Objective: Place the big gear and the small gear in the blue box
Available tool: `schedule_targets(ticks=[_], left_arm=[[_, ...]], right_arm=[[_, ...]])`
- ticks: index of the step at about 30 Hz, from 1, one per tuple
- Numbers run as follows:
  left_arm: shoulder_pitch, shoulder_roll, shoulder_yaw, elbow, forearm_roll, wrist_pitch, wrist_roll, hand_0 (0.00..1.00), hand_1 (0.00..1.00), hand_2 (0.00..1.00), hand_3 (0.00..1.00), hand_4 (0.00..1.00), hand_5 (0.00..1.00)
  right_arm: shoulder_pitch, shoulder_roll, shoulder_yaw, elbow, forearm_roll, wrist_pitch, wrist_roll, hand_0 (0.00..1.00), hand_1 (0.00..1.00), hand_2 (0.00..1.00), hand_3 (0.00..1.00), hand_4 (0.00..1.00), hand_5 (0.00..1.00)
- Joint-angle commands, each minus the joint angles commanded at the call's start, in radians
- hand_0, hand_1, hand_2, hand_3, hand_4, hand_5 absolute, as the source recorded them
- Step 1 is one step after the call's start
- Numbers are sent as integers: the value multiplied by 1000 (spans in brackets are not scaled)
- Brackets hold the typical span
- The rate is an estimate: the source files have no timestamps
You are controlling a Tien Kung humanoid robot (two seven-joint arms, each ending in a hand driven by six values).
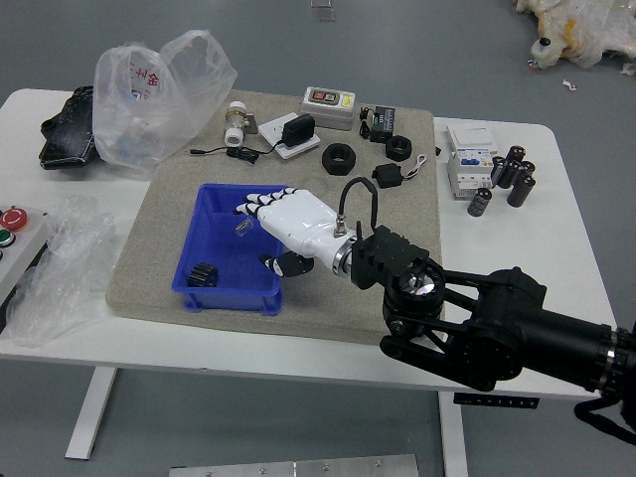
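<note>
My right hand [266, 237], white with black fingertips, hovers over the right part of the blue box [231, 298], its fingers spread and holding nothing. A black gear [203, 275] lies inside the box at its near left corner. A small clear object [244, 227] is also in the box, left of the fingers. The hand hides part of the box's right side. Only one gear is recognisable; I cannot tell whether it is the big or the small one.
Beyond the box stand black rings [339, 159], an adapter [298, 128], a white fitting [236, 123] and a switch box [328, 107]. Plastic bags [159, 99] lie left. White boxes [471, 164] and black cylinders [479, 203] stand right.
</note>
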Motion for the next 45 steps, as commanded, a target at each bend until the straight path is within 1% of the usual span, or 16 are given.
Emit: schedule_targets(ticks=[3, 7, 9, 10, 13, 15, 16, 21, 22, 27, 28, 33, 34, 39, 40, 45], left_arm=[[0, -1, 2, 0, -3, 1, -2, 592, 437, 499, 636, 652, 192], [1, -3, 5, 0, -7, 2, -3, 592, 438, 499, 637, 652, 191], [2, -3, 5, 0, -9, 3, -3, 592, 438, 499, 637, 652, 191], [2, -4, 7, 1, -12, 3, -4, 592, 439, 499, 636, 651, 190], [4, -4, 9, 1, -16, 4, -4, 592, 439, 499, 636, 651, 190], [5, -5, 10, 1, -17, 5, -5, 592, 439, 499, 636, 651, 190], [5, -6, 10, 1, -18, 5, -5, 591, 439, 498, 636, 651, 190], [3, -9, 12, 1, -20, 6, -7, 591, 439, 498, 636, 651, 190], [3, -9, 11, 1, -20, 6, -7, 592, 441, 499, 636, 652, 190], [1, -9, 11, 1, -19, 6, -7, 592, 441, 499, 636, 652, 190], [1, -8, 11, 1, -18, 6, -7, 591, 441, 498, 636, 651, 189], [1, -9, 10, 1, -18, 6, -7, 591, 441, 498, 636, 651, 189], [1, -9, 10, 1, -18, 6, -7, 591, 442, 499, 636, 651, 189], [1, -9, 10, 2, -19, 6, -8, 591, 442, 499, 636, 651, 189], [1, -9, 11, 2, -19, 6, -8, 591, 443, 499, 636, 653, 192], [-1, -8, 12, 2, -21, 6, -10, 591, 443, 499, 636, 653, 192]], right_arm=[[-19, -20, 64, 18, -1, -24, -5, 861, 905, 960, 928, 804, 292], [-63, -62, 168, 15, 4, -69, -14, 831, 879, 929, 902, 851, 341], [-86, -86, 213, 1, 7, -74, -22, 831, 879, 929, 902, 851, 341], [-104, -102, 239, -9, 10, -73, -30, 750, 822, 898, 902, 857, 343], [-157, -137, 304, -34, 16, -61, -53, 750, 822, 898, 902, 857, 343], [-190, -147, 326, -47, 20, -52, -65, 750, 822, 898, 902, 857, 343], [-207, -149, 331, -51, 22, -49, -69, 648, 730, 861, 904, 858, 345], [-289, -145, 348, -61, 33, -41, -73, 648, 730, 861, 904, 858, 345], [-300, -145, 350, -61, 38, -40, -69, 613, 675, 822, 882, 874, 362], [-330, -154, 355, -61, 51, -40, -51, 613, 675, 822, 882, 874, 362], [-333, -156, 353, -63, 52, -40, -50, 533, 528, 529, 802, 813, 303], [-339, -155, 337, -70, 51, -56, -51, 533, 528, 529, 802, 813, 303], [-340, -153, 332, -72, 48, -63, -52, 446, 388, 298, 483, 318, 81], [-341, -150, 318, -81, 30, -63, -66, 446, 388, 298, 483, 318, 81], [-341, -150, 317, -82, 28, -62, -68, 436, 363, 268, 395, 204, 7], [-333, -159, 314, -85, 14, -67, -68, 436, 363, 268, 395, 204, 7]])
